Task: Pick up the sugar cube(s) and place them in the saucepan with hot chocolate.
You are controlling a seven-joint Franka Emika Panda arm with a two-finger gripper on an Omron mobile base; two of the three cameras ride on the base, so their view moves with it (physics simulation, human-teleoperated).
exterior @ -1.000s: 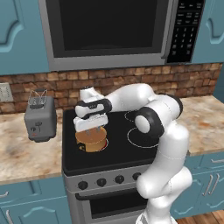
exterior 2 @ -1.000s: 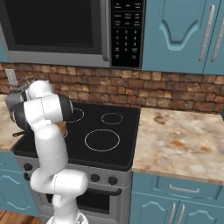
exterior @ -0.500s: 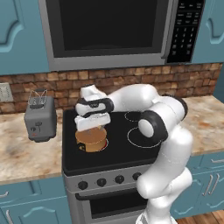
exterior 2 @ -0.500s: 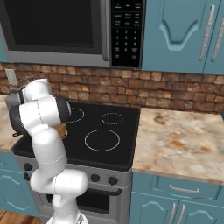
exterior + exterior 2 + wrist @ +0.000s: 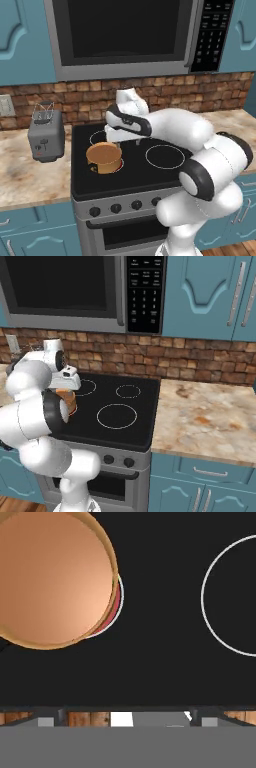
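The saucepan (image 5: 104,157) is a short orange-copper pan on the stove's front-left burner. Its hot chocolate (image 5: 50,577) is a smooth tan-brown disc at the upper left of the hand view. The pan's side (image 5: 68,401) peeks out behind my arm in the right base view. My gripper (image 5: 118,140) hangs just right of and behind the pan, a little above the stove top (image 5: 135,170). Its fingertips (image 5: 46,722) stand far apart, so it is open. A small white patch (image 5: 121,718) lies between them; I cannot tell what it is.
A grey toaster (image 5: 46,137) stands on the counter left of the stove. A red-glowing burner (image 5: 116,607) shows under the pan's edge, and a white burner ring (image 5: 235,597) lies beside it. A microwave (image 5: 125,35) hangs overhead. Marbled counter (image 5: 205,416) stretches right.
My hand has shifted to the right, from directly over the pan to beside it. The pan and toaster have not moved.
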